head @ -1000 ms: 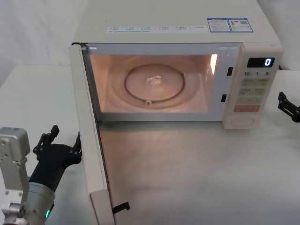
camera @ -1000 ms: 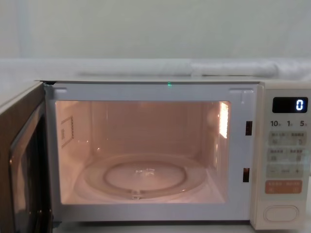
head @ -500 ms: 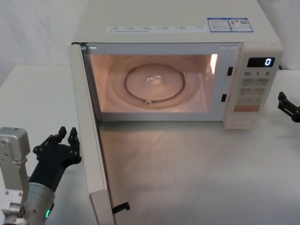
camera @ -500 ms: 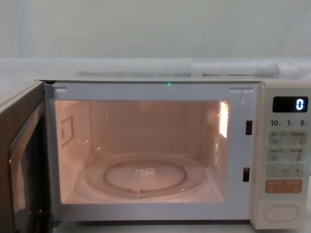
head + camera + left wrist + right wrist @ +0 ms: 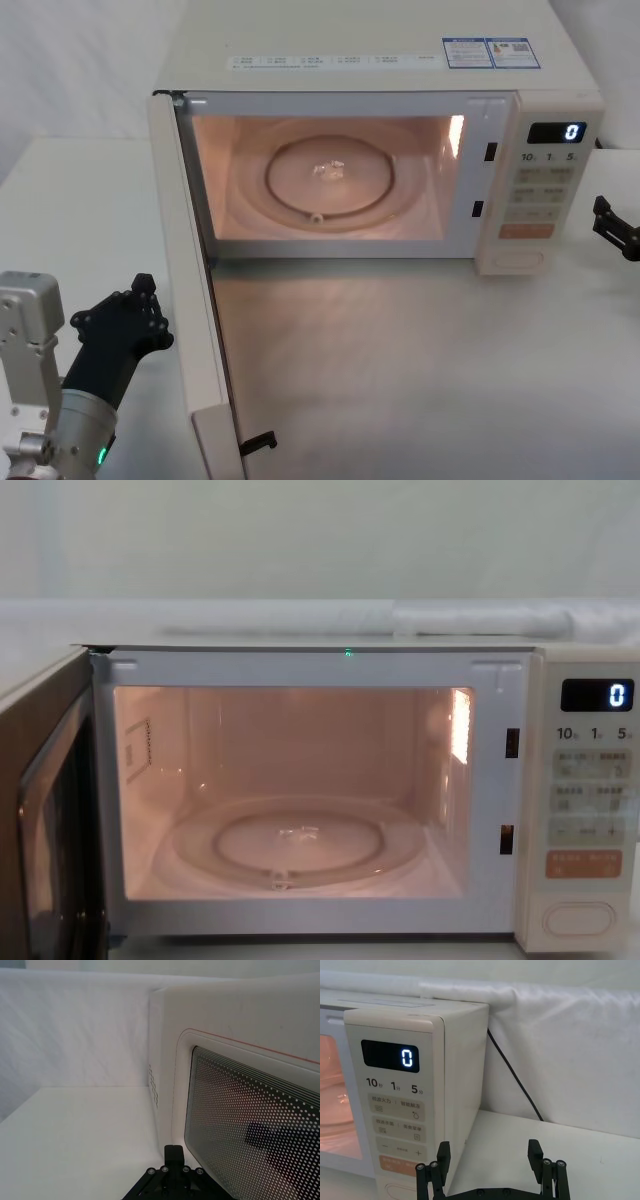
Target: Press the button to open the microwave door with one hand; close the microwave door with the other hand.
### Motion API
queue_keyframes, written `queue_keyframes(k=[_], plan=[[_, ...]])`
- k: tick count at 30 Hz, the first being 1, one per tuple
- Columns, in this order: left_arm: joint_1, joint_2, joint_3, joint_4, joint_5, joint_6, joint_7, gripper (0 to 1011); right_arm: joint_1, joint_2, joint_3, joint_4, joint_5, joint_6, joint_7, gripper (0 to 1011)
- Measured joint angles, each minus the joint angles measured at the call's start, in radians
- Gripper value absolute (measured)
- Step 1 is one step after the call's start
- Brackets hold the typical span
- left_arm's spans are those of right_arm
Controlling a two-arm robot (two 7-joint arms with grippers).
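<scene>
Since a second ago, the black left pincer (image 5: 143, 297) has pressed together beside the broad cream microwave door (image 5: 190, 300), which stands wide open. Right of the wide cream button (image 5: 521, 259), the right pincer (image 5: 490, 1156) hovers spread.

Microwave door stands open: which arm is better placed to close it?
Left. The left gripper sits beside the microwave door's outer face; the right gripper waits right of the control panel, far from it.

White bench (image 5: 80, 200), matte surface, runs to left and right edges. White draped cloth backdrop (image 5: 560, 1035) behind, creased. Black cable (image 5: 512, 1072) hangs against cloth near bench's back edge. Light even, diffuse.
</scene>
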State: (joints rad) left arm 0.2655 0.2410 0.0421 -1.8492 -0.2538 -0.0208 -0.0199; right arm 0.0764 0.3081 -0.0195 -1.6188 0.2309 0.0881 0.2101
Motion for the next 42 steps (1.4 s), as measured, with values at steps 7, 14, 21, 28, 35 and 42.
queue_keyframes(k=[7,14,21,28,35,42], plan=[[0.004,0.003,-0.017,-0.022,-0.018,-0.001,-0.036,0,0.0,0.0,0.0,0.0,0.0,0.0,0.0,1002],[0.042,0.013,-0.08,-0.093,-0.087,0.004,-0.105,0,0.0,0.0,0.0,0.0,0.0,0.0,0.0,1002],[0.124,0.055,-0.144,-0.18,-0.132,0.01,-0.174,0,0.0,0.0,0.0,0.0,0.0,0.0,0.0,1002],[0.188,0.122,-0.163,-0.26,-0.167,-0.017,-0.274,0,0.0,0.0,0.0,0.0,0.0,0.0,0.0,1002],[0.204,0.209,-0.144,-0.312,-0.225,-0.033,-0.395,0,0.0,0.0,0.0,0.0,0.0,0.0,0.0,1002],[0.184,0.26,-0.107,-0.325,-0.26,-0.03,-0.453,0,0.0,0.0,0.0,0.0,0.0,0.0,0.0,1002]])
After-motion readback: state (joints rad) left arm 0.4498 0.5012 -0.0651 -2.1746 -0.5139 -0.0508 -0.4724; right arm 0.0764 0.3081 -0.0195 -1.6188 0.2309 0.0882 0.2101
